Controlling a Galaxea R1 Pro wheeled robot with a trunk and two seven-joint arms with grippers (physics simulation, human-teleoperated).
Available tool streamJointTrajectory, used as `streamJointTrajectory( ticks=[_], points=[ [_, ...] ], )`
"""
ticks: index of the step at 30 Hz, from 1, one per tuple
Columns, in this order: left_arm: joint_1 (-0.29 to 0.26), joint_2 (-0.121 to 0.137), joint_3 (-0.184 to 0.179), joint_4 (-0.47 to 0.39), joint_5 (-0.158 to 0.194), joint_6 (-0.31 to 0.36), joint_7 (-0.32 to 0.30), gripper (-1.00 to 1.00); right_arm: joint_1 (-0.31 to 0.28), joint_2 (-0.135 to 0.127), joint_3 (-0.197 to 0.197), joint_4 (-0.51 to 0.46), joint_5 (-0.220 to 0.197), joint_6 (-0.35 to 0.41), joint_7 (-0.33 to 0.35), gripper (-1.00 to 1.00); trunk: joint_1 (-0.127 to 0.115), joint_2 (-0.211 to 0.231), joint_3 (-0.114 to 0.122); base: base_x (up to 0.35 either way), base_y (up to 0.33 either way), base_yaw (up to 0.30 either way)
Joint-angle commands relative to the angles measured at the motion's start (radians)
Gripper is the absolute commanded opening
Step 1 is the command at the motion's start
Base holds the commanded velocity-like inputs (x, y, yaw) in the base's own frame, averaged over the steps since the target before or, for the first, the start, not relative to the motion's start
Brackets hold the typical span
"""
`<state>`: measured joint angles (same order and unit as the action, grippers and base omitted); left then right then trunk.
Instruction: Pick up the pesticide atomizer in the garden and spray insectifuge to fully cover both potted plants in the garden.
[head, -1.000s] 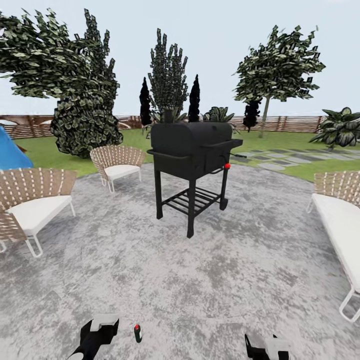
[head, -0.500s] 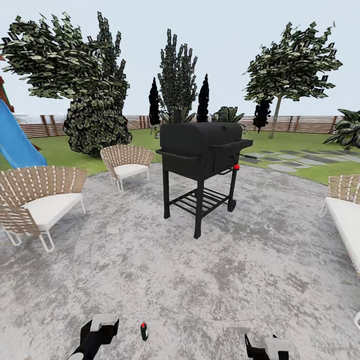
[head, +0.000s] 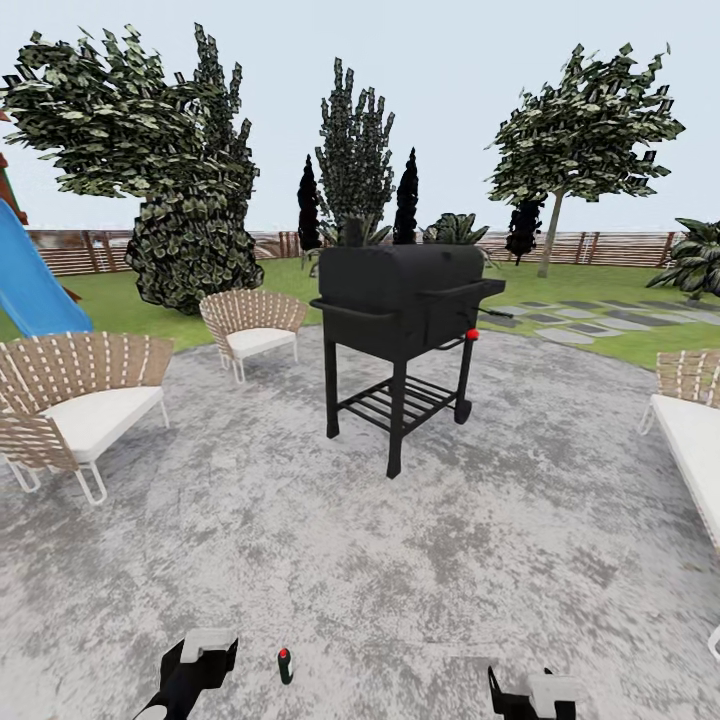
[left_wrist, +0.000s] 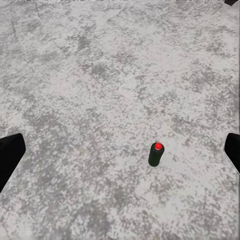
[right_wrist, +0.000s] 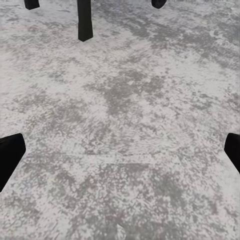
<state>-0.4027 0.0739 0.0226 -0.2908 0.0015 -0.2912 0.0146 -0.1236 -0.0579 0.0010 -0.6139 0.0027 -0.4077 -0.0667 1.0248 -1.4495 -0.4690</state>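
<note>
At about nine o'clock in the head view a blue slide (head: 30, 275) edged the lawn, and a wicker chair (head: 75, 405) with a white cushion stood on the grey patio (head: 520, 540). A second wicker chair (head: 250, 322) sat further back at about eleven o'clock, under a large leafy tree (head: 150, 150).

Down at seven o'clock the left gripper (head: 195, 665) hung low over the paving. In the left wrist view its dark fingers (left_wrist: 10, 156) sat at opposite edges, spread wide with nothing between them. Just beside it, at six o'clock, the pesticide atomizer (head: 285, 665) stood upright on the patio, a small dark bottle whose top looked red here; the left wrist view showed it (left_wrist: 156, 154) standing free, apart from both fingers.

At twelve o'clock the black grill (head: 400, 310) stood mid-patio, with the fence (head: 590, 248) and stepping stones (head: 580, 320) behind at two o'clock.

At five o'clock the right gripper (head: 535, 695) was likewise spread wide over bare paving, its fingers (right_wrist: 10, 155) holding nothing.

The step in hand looked like the pickup. The left arm seemed the better choice: centre the bottle between the fingers, come down level, and grip the body below the top, since a nudge could topple it.
</note>
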Motion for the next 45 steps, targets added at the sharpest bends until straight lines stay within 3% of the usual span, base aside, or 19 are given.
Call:
streamJointTrajectory(
  ticks=[1, 8, 24, 45],
  points=[
    [-0.001, 0.000, 0.002, 0.001, 0.000, -0.003, 0.001, 1.00, -0.001, 0.000, 0.001, 0.001, 0.000, -0.002, -0.003, 1.00, 0.000, 0.000, -0.001, 0.148, -0.198, 0.000],
    [-0.001, 0.000, 0.002, 0.001, 0.000, -0.003, 0.001, 1.00, -0.001, 0.000, 0.004, 0.003, 0.001, -0.003, -0.003, 1.00, 0.000, 0.000, -0.001, 0.167, -0.193, 0.061],
    [-0.001, -0.002, 0.001, 0.001, -0.003, -0.005, 0.001, 1.00, -0.001, 0.000, 0.004, 0.005, 0.001, -0.003, -0.004, 1.00, 0.000, 0.000, -0.001, 0.042, -0.028, 0.269],
    [-0.008, -0.010, 0.001, -0.009, 0.002, -0.002, 0.001, 1.00, -0.001, 0.001, 0.002, -0.001, 0.001, -0.003, -0.004, 1.00, 0.000, 0.000, -0.001, -0.136, -0.133, 0.042]
  ],
)
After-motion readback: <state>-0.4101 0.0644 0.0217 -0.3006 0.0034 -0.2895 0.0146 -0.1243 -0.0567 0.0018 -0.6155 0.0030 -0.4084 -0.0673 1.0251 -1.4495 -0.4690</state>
